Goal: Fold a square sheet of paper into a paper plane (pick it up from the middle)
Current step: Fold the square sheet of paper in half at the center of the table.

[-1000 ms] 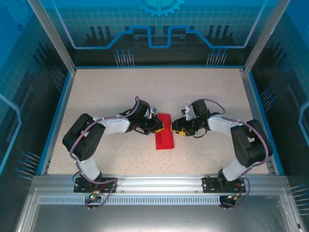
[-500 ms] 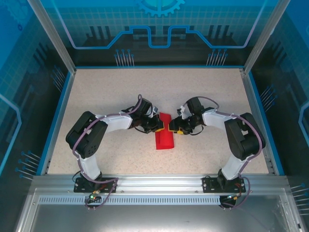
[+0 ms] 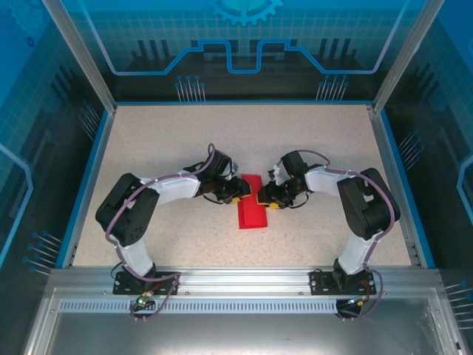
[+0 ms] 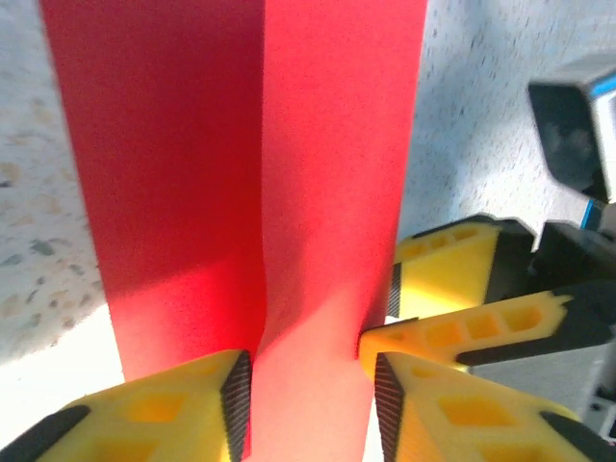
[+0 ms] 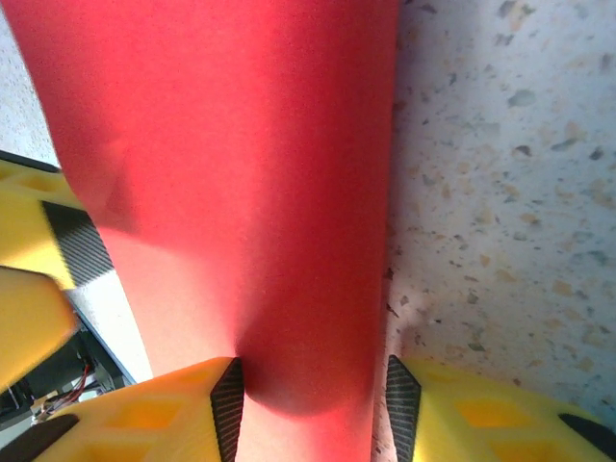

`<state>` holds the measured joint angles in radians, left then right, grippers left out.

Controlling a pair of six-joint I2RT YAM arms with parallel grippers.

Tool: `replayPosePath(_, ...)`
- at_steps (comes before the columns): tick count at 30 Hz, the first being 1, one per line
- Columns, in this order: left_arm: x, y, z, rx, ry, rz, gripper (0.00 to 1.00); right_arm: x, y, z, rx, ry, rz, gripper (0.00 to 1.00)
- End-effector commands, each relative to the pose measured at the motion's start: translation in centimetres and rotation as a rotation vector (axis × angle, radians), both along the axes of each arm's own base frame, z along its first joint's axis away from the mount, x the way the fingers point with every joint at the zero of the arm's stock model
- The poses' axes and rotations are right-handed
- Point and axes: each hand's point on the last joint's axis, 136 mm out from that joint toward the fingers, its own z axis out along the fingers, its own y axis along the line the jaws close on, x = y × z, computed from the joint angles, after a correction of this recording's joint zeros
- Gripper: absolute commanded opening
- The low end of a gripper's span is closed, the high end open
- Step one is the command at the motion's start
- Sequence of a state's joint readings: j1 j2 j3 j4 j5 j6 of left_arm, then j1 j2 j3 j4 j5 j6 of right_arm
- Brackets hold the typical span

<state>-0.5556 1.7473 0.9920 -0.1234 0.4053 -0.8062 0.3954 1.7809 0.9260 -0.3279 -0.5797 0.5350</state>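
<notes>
Closed in from 9 and 3 o'clock: left gripper and right gripper each straddling, unclosed, the square sheet of paper, long axis 12-to-6.

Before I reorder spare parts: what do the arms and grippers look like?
Both arms have black joints with white link covers and purplish cables looped alongside. The left gripper and right gripper have yellow fingers with moulded cut-outs and black ribbed pads.
</notes>
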Motion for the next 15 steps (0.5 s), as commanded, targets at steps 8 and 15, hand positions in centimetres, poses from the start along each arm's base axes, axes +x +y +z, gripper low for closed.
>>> replayPosePath(8,-0.7,4.7,1.7,0.161,-0.073,0.15,0.46,-0.6,-0.3,-1.1,-0.151,0.023,-0.017,0.47)
replayPosePath(15,-0.9,4.7,1.9,0.152,-0.075,0.147,0.46,-0.3,1.9,0.0,-0.05,0.016,-0.029,0.48)
